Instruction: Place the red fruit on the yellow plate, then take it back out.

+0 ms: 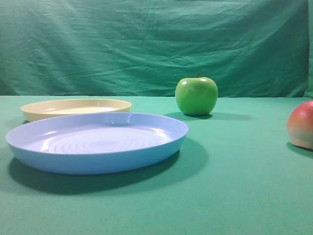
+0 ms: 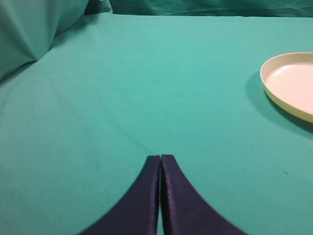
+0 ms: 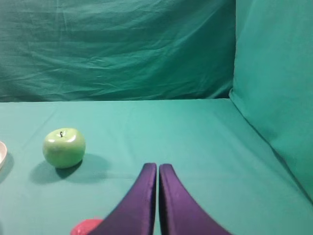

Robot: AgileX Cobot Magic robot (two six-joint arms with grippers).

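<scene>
- The red fruit [image 1: 301,125] sits on the table [image 1: 234,186] at the far right edge of the high view, half cut off by the frame, well apart from the yellow plate [image 1: 73,108] on the far left. In the right wrist view only a sliver of the fruit shows at the bottom edge, just left of the right gripper [image 3: 157,169], so a descent could easily land off-centre.
- The fruit looks smooth and round; a pinch off its middle would likely squirt it sideways and send it rolling.
- The blue plate [image 1: 98,142] lies in front of the yellow one and is larger; a carry that stops short could drop the fruit in the wrong dish.
- The green apple [image 1: 196,95] stands between fruit and plates, further back; a low sweep across could knock it.
- The right gripper hangs above the table, aimed toward the back curtain, jaws pressed together and holding nothing; they must spread before any grasp.
- The left gripper [image 2: 160,159] likewise hovers over bare cloth, jaws pressed together, empty, the yellow plate off to its right.
</scene>
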